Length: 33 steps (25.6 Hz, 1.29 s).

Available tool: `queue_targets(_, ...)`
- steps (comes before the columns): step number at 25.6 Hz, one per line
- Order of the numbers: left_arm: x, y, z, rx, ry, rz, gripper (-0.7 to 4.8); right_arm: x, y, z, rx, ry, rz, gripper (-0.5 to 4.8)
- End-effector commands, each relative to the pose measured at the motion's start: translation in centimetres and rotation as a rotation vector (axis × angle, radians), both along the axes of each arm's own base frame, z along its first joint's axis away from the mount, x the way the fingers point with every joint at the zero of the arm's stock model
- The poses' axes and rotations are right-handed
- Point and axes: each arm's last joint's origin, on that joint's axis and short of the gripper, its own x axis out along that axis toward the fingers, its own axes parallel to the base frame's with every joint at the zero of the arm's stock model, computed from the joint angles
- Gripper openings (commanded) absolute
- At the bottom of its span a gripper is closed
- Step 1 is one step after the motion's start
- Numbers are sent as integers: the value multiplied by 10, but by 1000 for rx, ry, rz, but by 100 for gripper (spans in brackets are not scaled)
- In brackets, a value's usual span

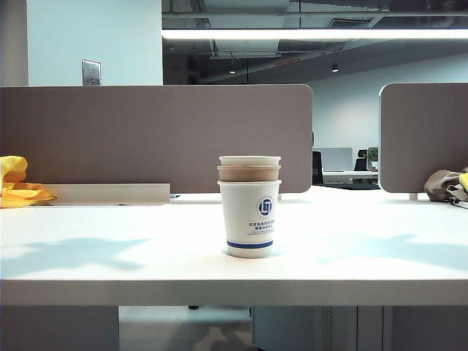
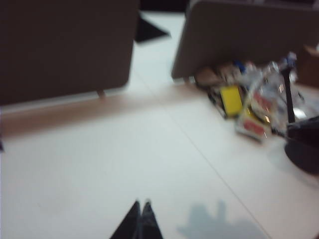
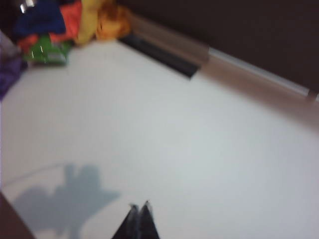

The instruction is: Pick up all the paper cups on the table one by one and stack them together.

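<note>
Grey partitions back the table (image 1: 110, 256); paper cups (image 1: 249, 208) stand nested. Left hand (image 2: 141, 203) and right hand (image 3: 139, 205), both pinched empty, should keep clear.

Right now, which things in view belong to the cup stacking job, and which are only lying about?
Job: cup stack, two white and one brown, nested on the table; left tool and right tool, both shut, empty.

Lying about: yellow cloth, packets, coloured heap, partitions.

Paper cups (image 1: 249, 208) nested, mid-table (image 1: 110, 256); partition panels (image 1: 153, 139) behind; both tools above table.
</note>
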Motion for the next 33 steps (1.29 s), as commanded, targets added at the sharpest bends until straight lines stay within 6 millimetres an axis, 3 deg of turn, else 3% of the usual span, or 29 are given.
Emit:
queue_targets(1,-18,8,17,-10,-136,18,-6,-10,-4,20,64,-128,5,-8)
queue_targets(7,-36,17,26,13,-214,56,-6,-19,-9,30,78,-205,14,-8)
queue_targets(13,-50,22,-8,23,-183,56,-6,-37,-18,16,113,-258,33,-8)
queue_targets(23,-93,41,-69,-19,-307,125,-6,-85,-46,-58,215,-467,-48,-8)
queue_targets(33,-113,52,-110,-19,-338,226,-6,-108,-60,-108,234,-493,-116,-8)
